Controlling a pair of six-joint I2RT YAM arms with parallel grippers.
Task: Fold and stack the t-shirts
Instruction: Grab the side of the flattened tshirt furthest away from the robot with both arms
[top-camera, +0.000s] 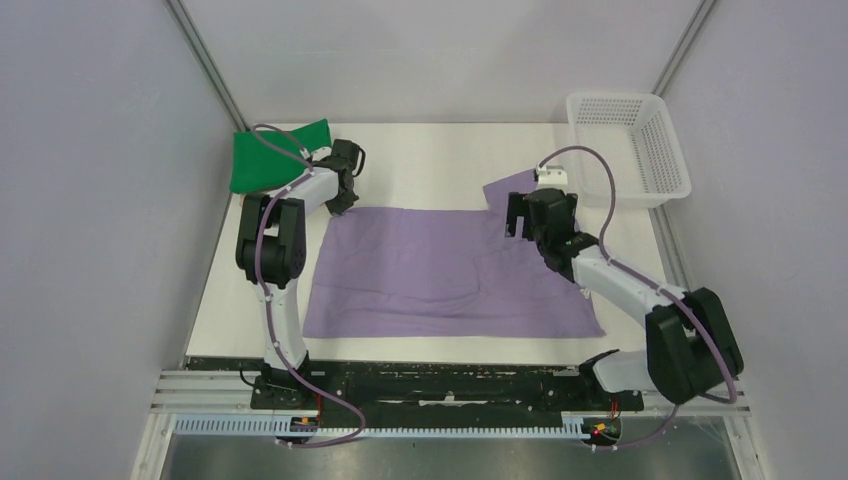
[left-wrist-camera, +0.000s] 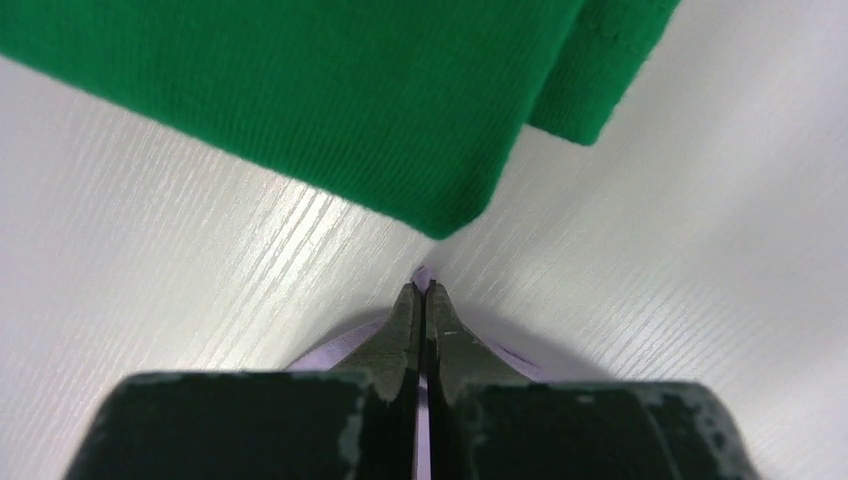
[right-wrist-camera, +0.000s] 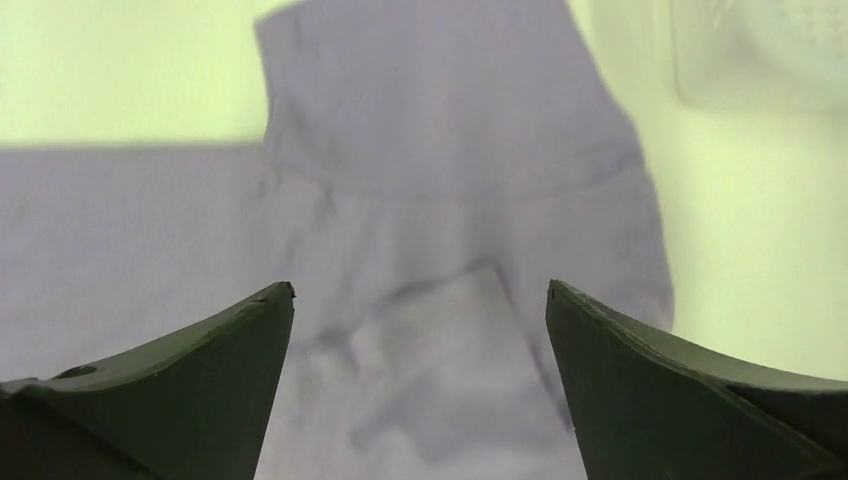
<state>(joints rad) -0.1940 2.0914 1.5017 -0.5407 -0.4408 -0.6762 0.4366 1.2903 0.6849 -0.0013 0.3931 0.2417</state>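
A lavender-purple t-shirt (top-camera: 440, 270) lies spread flat across the middle of the table. My left gripper (top-camera: 340, 203) is shut on its far-left corner; a sliver of purple cloth (left-wrist-camera: 425, 277) shows between the closed fingertips in the left wrist view. A folded green t-shirt (top-camera: 268, 158) lies at the far left, just beyond that gripper, and fills the top of the left wrist view (left-wrist-camera: 330, 90). My right gripper (top-camera: 522, 222) is open above the shirt's far-right part, near its sleeve (right-wrist-camera: 440, 100). The beige and red shirts are out of view.
A white plastic mesh basket (top-camera: 628, 148) stands at the far right corner of the table. Bare white tabletop (top-camera: 430, 160) runs along the far side between the green shirt and the basket. Grey walls close in both sides.
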